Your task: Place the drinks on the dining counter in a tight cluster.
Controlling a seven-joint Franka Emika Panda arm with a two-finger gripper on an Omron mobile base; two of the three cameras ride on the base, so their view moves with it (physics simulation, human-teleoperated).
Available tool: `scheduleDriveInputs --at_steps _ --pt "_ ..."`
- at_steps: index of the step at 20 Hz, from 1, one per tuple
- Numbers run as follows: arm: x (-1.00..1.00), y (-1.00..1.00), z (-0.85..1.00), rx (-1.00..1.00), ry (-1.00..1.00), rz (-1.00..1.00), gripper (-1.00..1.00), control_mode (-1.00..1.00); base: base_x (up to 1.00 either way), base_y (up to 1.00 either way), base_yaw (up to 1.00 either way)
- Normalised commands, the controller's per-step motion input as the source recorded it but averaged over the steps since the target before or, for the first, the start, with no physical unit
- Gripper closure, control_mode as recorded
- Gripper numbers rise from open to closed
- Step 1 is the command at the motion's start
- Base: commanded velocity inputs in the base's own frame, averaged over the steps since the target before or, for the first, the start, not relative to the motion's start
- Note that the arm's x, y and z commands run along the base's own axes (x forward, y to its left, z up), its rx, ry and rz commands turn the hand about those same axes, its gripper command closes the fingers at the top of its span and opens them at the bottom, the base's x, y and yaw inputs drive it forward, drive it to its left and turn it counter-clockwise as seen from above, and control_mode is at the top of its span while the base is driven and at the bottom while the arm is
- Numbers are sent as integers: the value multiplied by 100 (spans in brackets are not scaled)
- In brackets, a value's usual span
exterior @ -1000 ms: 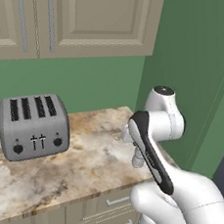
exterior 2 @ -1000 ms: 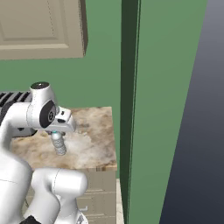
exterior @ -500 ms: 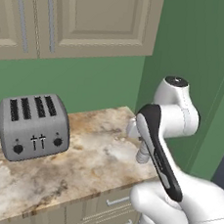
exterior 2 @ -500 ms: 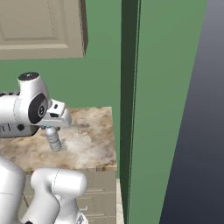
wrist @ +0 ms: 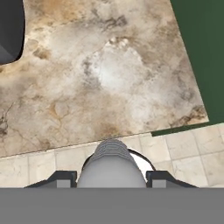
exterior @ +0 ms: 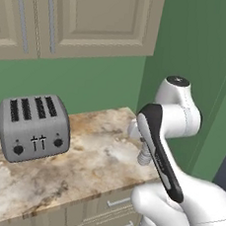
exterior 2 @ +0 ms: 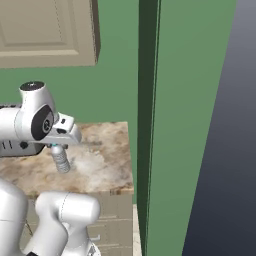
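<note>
Green walls and beige cabinets surround a marbled counter (exterior: 79, 166), toaster (exterior: 33, 127) at left of frame. Gripper (wrist: 112, 177) pinches the small water bottle (exterior 2: 60, 158), lifted above the counter.

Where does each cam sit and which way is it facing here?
Left base view: behind the arm on its left, looking forward and down at the toaster on the marbled counter; the white arm rises at lower right.
Right base view: behind on the right, facing the counter corner and green wall; arm at lower left, gripper shut on the small water bottle.
Hand view: on the hand, looking down past the bottle's cap onto counter and floor tiles.
Shared: counter and bottle.
</note>
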Motion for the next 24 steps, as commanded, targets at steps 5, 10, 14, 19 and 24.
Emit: scheduleDriveInputs --at_steps 5,10,14,19,24 --pt "0 0 0 0 0 0 100 100 -98 0 -8" --pt "0 0 0 0 0 0 100 100 -75 -17 -25" --pt "0 0 0 0 0 0 100 100 0 1 -97" --pt "0 0 0 0 0 0 100 100 0 0 -100" --pt "0 0 0 0 0 0 100 100 0 0 -97"
